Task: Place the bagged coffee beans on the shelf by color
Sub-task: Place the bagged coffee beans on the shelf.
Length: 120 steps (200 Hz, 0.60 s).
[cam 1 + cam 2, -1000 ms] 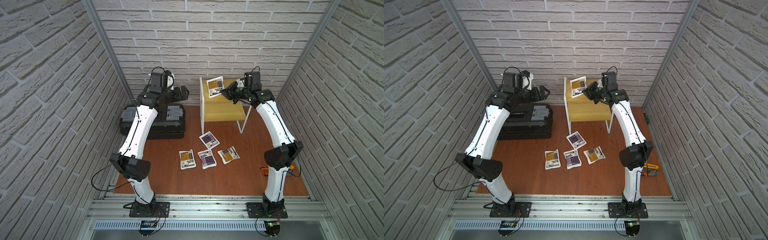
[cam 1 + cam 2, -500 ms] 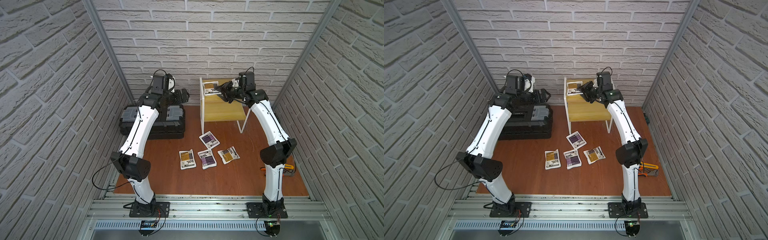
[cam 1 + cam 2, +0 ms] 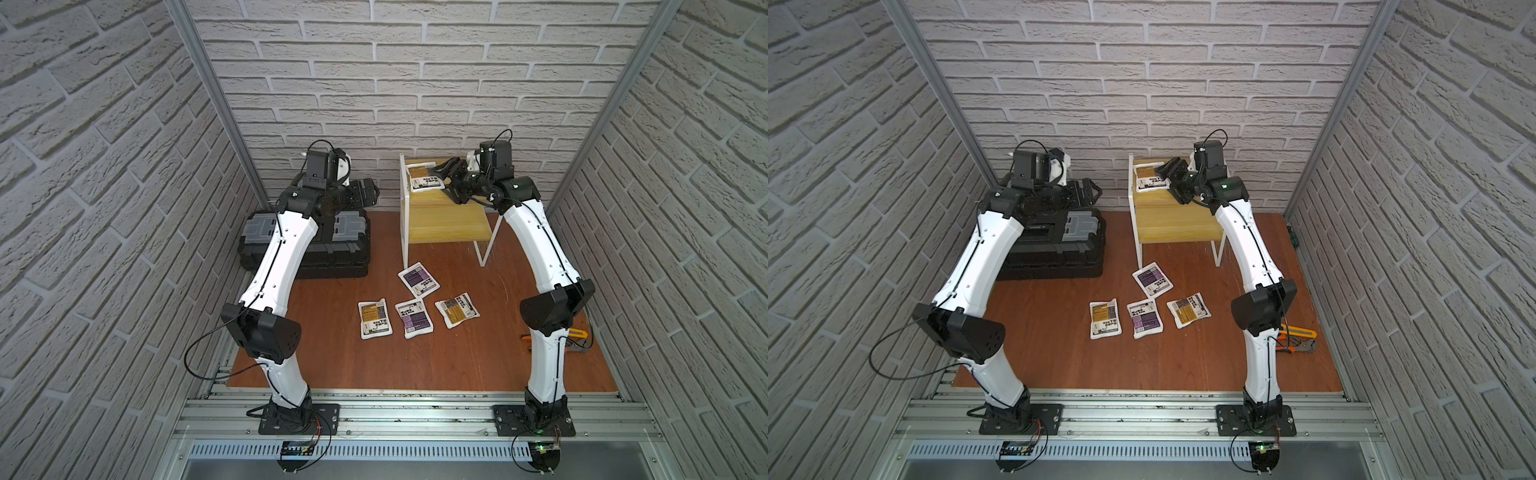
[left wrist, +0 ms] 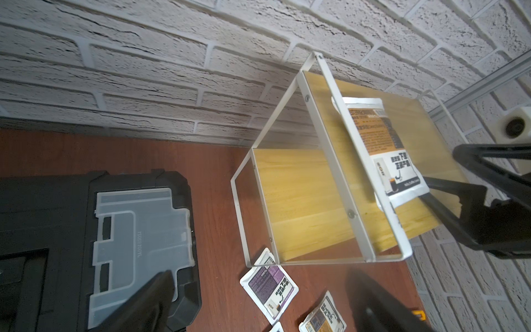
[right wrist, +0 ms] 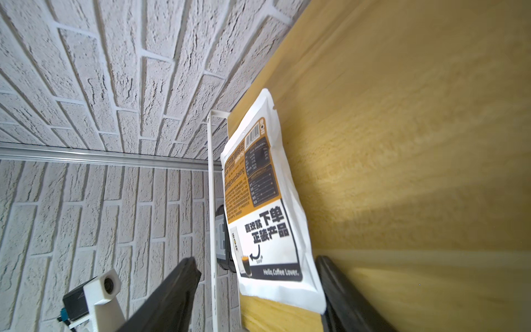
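Right wrist view: right gripper, arm stretched over the white-framed yellow-board shelf, jaws parted astride the orange-labelled white coffee pouch lying on its top board, apparently untouched. Left gripper gapes above black toolbox.

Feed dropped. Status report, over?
Left end effector open; right end effector open. Orange-labelled white pouch on top tier of yellow-board shelf. Four pouches on brown table. Nothing blocking.
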Motion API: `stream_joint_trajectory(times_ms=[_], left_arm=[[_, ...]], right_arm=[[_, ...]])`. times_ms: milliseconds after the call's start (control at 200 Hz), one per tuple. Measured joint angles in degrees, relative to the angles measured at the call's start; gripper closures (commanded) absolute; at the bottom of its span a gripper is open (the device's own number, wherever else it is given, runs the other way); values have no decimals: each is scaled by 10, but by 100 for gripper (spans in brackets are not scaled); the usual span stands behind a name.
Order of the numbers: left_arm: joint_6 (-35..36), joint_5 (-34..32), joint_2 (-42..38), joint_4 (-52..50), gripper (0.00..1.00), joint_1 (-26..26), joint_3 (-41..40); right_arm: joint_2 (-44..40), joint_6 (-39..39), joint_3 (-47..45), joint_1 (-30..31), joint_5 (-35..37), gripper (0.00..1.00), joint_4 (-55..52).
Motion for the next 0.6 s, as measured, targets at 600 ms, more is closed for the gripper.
stream_joint_trajectory(times_ms=[600], left_arm=[[1,2,-10,3,1,-6,-20]], right_arm=[[54,-91,82,-5,36,30,-18]])
